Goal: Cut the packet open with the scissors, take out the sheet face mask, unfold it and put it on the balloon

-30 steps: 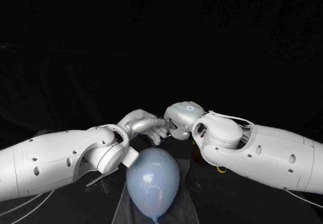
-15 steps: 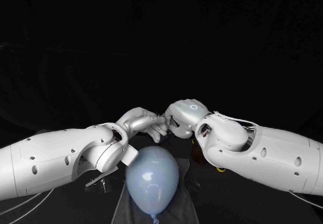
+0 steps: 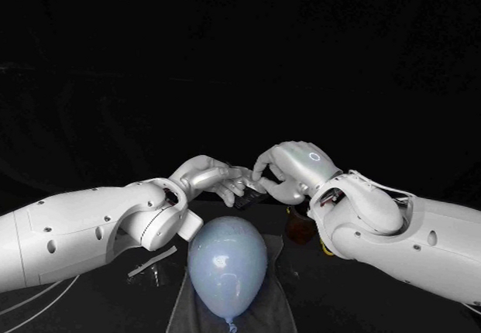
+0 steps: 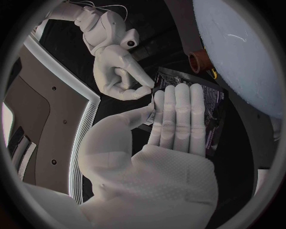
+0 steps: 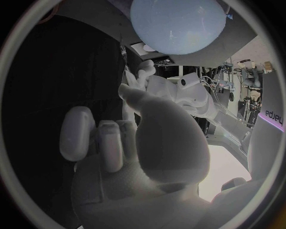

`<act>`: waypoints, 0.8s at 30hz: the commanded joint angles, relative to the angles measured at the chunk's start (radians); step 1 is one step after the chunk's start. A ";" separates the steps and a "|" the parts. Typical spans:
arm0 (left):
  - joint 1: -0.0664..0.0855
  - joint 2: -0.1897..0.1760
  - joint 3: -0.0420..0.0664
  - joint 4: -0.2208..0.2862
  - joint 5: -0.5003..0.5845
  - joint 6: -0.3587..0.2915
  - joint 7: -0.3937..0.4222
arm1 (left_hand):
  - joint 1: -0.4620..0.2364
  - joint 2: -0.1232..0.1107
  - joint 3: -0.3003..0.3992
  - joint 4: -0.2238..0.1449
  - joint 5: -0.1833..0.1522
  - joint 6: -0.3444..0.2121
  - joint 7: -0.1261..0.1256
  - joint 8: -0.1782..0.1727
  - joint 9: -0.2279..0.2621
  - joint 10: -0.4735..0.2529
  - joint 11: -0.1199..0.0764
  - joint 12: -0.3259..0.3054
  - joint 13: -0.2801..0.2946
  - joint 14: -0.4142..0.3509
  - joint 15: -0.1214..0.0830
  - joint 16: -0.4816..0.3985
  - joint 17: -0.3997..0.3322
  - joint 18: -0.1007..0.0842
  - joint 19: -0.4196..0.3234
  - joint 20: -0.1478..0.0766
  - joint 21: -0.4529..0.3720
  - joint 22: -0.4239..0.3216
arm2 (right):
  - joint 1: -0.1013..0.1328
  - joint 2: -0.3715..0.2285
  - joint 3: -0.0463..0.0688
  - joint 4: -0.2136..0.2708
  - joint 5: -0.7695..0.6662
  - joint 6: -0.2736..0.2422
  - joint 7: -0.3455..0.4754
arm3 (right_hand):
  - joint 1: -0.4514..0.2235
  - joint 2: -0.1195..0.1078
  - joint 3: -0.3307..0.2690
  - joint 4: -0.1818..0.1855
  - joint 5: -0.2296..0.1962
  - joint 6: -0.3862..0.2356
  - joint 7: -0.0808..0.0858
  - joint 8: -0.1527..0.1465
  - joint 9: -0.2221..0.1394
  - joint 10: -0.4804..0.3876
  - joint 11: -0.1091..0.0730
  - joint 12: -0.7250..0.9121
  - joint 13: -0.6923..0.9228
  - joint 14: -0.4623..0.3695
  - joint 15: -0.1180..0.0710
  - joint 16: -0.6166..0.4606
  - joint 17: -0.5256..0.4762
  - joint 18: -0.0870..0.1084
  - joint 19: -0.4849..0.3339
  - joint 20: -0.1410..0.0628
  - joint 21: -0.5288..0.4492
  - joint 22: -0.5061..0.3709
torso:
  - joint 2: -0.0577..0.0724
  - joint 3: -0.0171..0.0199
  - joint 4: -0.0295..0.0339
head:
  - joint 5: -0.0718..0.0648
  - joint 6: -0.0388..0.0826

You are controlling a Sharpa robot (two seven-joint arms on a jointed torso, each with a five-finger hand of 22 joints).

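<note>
A dark face-mask packet (image 4: 215,110) is held above the table between my two hands. My left hand (image 3: 211,177) grips it, fingers (image 4: 178,114) laid flat across its face and the thumb behind it. My right hand (image 3: 293,170) pinches the packet's near corner with thumb and fingertip, as the left wrist view shows at that hand (image 4: 122,71). In the head view the packet (image 3: 250,197) shows as a small dark patch between the hands. The pale blue balloon (image 3: 227,262) lies below them, knot toward me. A brown cup stands to the balloon's right, under my right wrist.
The balloon rests on a grey cloth running toward me. A thin pale strip (image 3: 152,260) lies on the table to the balloon's left, under my left forearm. Both forearms crowd the space over the balloon's far end.
My right hand has risen and turned at the wrist, drawing a little apart from the left hand. The dark packet now shows between them. The balloon has not moved.
</note>
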 commanded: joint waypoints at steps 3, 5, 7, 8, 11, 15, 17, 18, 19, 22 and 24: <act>0.002 0.004 0.001 -0.002 0.003 0.008 0.008 | -0.001 0.011 0.117 -0.113 0.007 -0.004 -0.005 0.000 0.000 -0.001 -0.008 -0.002 0.001 -0.003 -0.002 0.003 0.001 0.012 -0.005 0.001 0.004 0.002 | 0.002 -0.026 0.005 0.039 0.033 -0.115 0.056 | -0.011 -0.003 0.010 -0.002 -0.003 -0.007 -0.001 0.006 0.005 0.104 -0.005 0.005 0.263 0.106 -0.006 0.005 0.263 -0.015 0.002 -0.004 0.009 0.094 | -0.001 -0.0008 -0.0009 | 0.000 0.001; 0.002 0.004 0.001 -0.003 0.003 0.008 0.008 | -0.001 0.011 0.117 -0.113 0.007 -0.004 -0.005 0.000 0.000 -0.001 -0.008 -0.002 0.001 -0.003 -0.002 0.003 0.001 0.012 -0.005 0.001 0.004 0.002 | 0.002 -0.033 0.007 0.048 0.033 -0.122 0.057 | -0.011 -0.003 0.010 -0.002 -0.003 -0.007 -0.001 0.006 0.005 0.104 -0.005 0.005 0.263 0.106 -0.006 0.005 0.263 -0.015 0.002 -0.004 0.009 0.094 | -0.001 -0.0010 -0.0005 | 0.001 0.001; 0.002 0.004 0.001 -0.003 0.003 0.008 0.008 | -0.001 0.011 0.117 -0.113 0.007 -0.004 -0.005 0.000 0.000 -0.001 -0.008 -0.002 0.001 -0.003 -0.002 0.003 0.001 0.012 -0.005 0.001 0.004 0.002 | 0.004 -0.040 0.008 0.056 0.032 -0.127 0.055 | -0.012 -0.004 0.012 -0.003 -0.003 -0.008 -0.001 0.008 0.007 0.104 -0.005 0.005 0.263 0.106 -0.006 0.005 0.263 -0.015 0.002 -0.004 0.009 0.094 | 0.000 -0.0008 0.0006 | 0.000 0.001; 0.002 0.004 0.001 -0.003 0.002 0.009 0.008 | -0.001 0.011 0.117 -0.113 0.007 -0.004 -0.005 0.000 0.000 -0.001 -0.008 -0.002 0.001 -0.003 -0.002 0.003 0.001 0.012 -0.005 0.001 0.004 0.002 | 0.004 -0.042 0.009 0.058 0.032 -0.127 0.055 | -0.013 -0.004 0.012 -0.003 -0.003 -0.008 -0.001 0.008 0.007 0.104 -0.005 0.005 0.263 0.106 -0.006 0.005 0.263 -0.015 0.002 -0.004 0.008 0.094 | 0.000 -0.0013 0.0006 | 0.000 0.001; 0.002 0.004 0.001 -0.003 0.002 0.009 0.008 | -0.001 0.011 0.117 -0.113 0.007 -0.004 -0.005 0.000 0.000 -0.001 -0.008 -0.002 0.001 -0.003 -0.002 0.003 0.001 0.012 -0.005 0.001 0.004 0.002 | 0.006 -0.046 0.010 0.063 0.036 -0.117 0.051 | -0.015 -0.004 0.013 -0.004 -0.003 -0.009 0.000 0.009 0.008 0.104 -0.005 0.005 0.263 0.106 -0.006 0.005 0.263 -0.015 0.001 -0.004 0.006 0.093 | 0.000 -0.0019 0.0009 | 0.000 0.002; 0.002 0.004 0.001 -0.002 0.002 0.010 0.008 | -0.001 0.011 0.117 -0.113 0.007 -0.004 -0.005 0.000 0.000 -0.001 -0.008 -0.002 0.001 -0.003 -0.002 0.003 0.001 0.012 -0.005 0.001 0.004 0.002 | 0.007 -0.042 0.011 0.059 0.068 -0.085 0.054 | -0.032 -0.010 0.018 0.002 -0.004 -0.039 0.004 0.004 0.013 0.104 -0.002 0.005 0.263 0.106 -0.005 0.005 0.263 -0.007 -0.015 -0.001 -0.034 0.075 | -0.001 -0.0028 0.0000 | 0.000 0.003; 0.002 0.004 0.001 -0.002 0.002 0.011 0.008 | -0.001 0.011 0.117 -0.113 0.007 -0.004 -0.005 0.000 0.000 -0.001 -0.008 -0.002 0.001 -0.003 -0.002 0.003 0.001 0.012 -0.005 0.001 0.004 0.002 | 0.008 -0.038 0.011 0.055 0.079 -0.068 0.054 | -0.038 -0.008 0.015 0.007 -0.005 -0.074 0.014 -0.014 0.009 0.104 0.006 0.005 0.263 0.106 -0.001 0.005 0.263 -0.003 -0.026 0.002 -0.061 0.063 | 0.000 -0.0026 0.0009 | 0.000 0.004; 0.002 0.004 0.001 -0.002 0.002 0.011 0.008 | -0.001 0.011 0.117 -0.113 0.007 -0.004 -0.005 0.000 0.000 -0.001 -0.008 -0.002 0.001 -0.003 -0.002 0.003 0.001 0.012 -0.005 0.001 0.005 0.002 | 0.008 -0.036 0.011 0.052 0.084 -0.056 0.053 | -0.042 -0.008 0.010 0.010 -0.004 -0.090 0.021 -0.025 0.006 0.104 0.011 0.005 0.263 0.106 0.004 0.005 0.263 -0.003 -0.028 0.005 -0.066 0.061 | -0.001 -0.0025 0.0012 | 0.001 0.005; 0.002 0.004 0.001 -0.001 0.002 0.012 0.008 | -0.001 0.011 0.117 -0.112 0.007 -0.005 -0.005 0.000 0.002 -0.001 -0.008 -0.002 0.001 -0.003 -0.002 0.003 0.001 0.012 -0.006 0.002 0.005 0.002 | 0.008 -0.033 0.010 0.048 0.088 -0.039 0.052 | -0.046 -0.012 0.004 0.012 -0.004 -0.098 0.025 -0.031 0.004 0.104 0.015 0.005 0.263 0.106 0.007 0.005 0.263 -0.002 -0.031 0.007 -0.072 0.059 | 0.000 -0.0025 0.0018 | 0.001 0.005; 0.002 0.004 0.001 0.000 0.002 0.017 0.008 | -0.002 0.012 0.117 -0.111 0.006 -0.007 -0.004 0.000 0.003 -0.002 -0.007 -0.002 0.001 -0.004 -0.001 0.003 0.001 0.012 -0.008 0.002 0.006 0.003 | 0.008 -0.023 0.010 0.037 0.091 0.009 0.047 | -0.053 -0.015 -0.007 0.020 -0.004 -0.123 0.037 -0.056 -0.008 0.102 0.026 0.002 0.260 0.106 0.016 0.005 0.263 -0.001 -0.036 0.015 -0.084 0.054 | -0.001 -0.0027 0.0019 | 0.001 0.005; 0.002 0.004 0.001 0.000 0.002 0.023 0.006 | -0.003 0.014 0.117 -0.106 0.003 -0.013 -0.002 0.001 0.008 -0.007 -0.005 -0.003 0.002 -0.009 0.001 0.002 0.001 0.011 -0.014 0.004 0.007 0.004 | 0.008 -0.019 0.009 0.031 0.087 0.038 0.042 | -0.051 -0.015 -0.008 0.020 -0.004 -0.131 0.042 -0.066 -0.014 0.099 0.030 -0.003 0.256 0.106 0.020 0.005 0.263 0.001 -0.039 0.018 -0.094 0.050 | 0.000 -0.0028 0.0020 | 0.001 0.005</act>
